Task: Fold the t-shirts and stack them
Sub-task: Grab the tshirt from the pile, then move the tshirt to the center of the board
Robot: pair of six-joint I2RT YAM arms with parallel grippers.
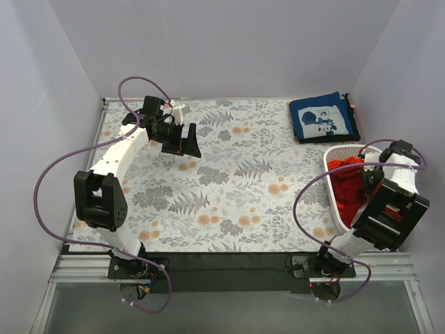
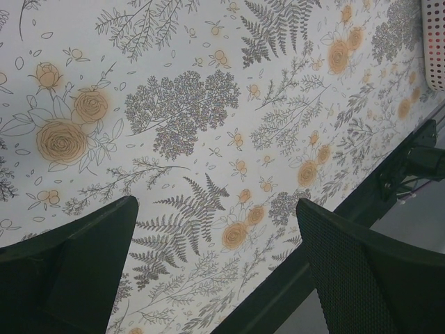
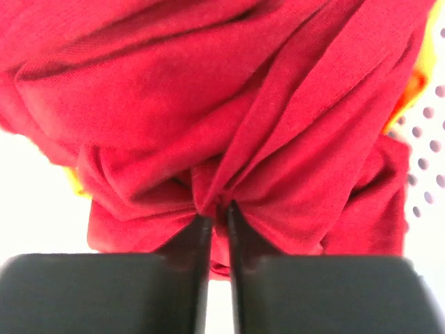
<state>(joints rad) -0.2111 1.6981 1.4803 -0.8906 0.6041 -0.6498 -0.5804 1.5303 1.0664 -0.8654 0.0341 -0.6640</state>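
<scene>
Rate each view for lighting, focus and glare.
Top external: even light, sharp, no glare on the floral cloth. Left wrist: the cloth print is crisp; the left gripper is dark, with little detail. Right wrist: the red t-shirt fills the frame, slightly soft; the white basket behind is washed out.

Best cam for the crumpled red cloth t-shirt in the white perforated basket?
Right wrist: the crumpled red cloth t-shirt fills the frame, a fold pinched in the right gripper. Top external shows only a patch in the white perforated plastic basket, partly behind the right arm. Left wrist misses it, catching just a basket corner.
</scene>
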